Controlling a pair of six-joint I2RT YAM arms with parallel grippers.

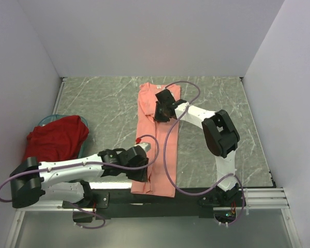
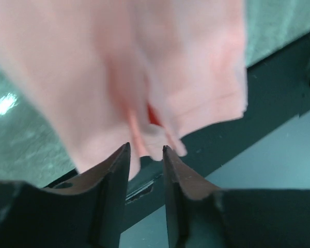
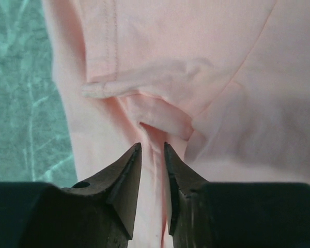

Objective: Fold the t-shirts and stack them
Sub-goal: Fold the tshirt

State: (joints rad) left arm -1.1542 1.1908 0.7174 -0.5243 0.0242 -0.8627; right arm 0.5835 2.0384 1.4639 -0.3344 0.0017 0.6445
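The salmon-pink t-shirt (image 1: 156, 142) lies in a long narrow strip down the table's middle, its hem over the front edge. My right gripper (image 1: 163, 111) is on its upper part. In the right wrist view the jaws (image 3: 152, 147) are parted just above a raised pleat of the pink cloth (image 3: 196, 67). My left gripper (image 1: 143, 157) is at the strip's lower left edge. In the left wrist view its tips (image 2: 145, 149) are parted at a blurred fold of the pink cloth (image 2: 144, 62), with a narrow gap behind. The dark red t-shirt (image 1: 57, 138) is bunched at the left.
The dark red shirt sits in a teal round basket (image 1: 47, 120) at the table's left edge. The marbled grey tabletop (image 1: 103, 103) is walled by white panels. A black rail (image 1: 186, 199) runs along the front edge. Purple cables loop over both arms.
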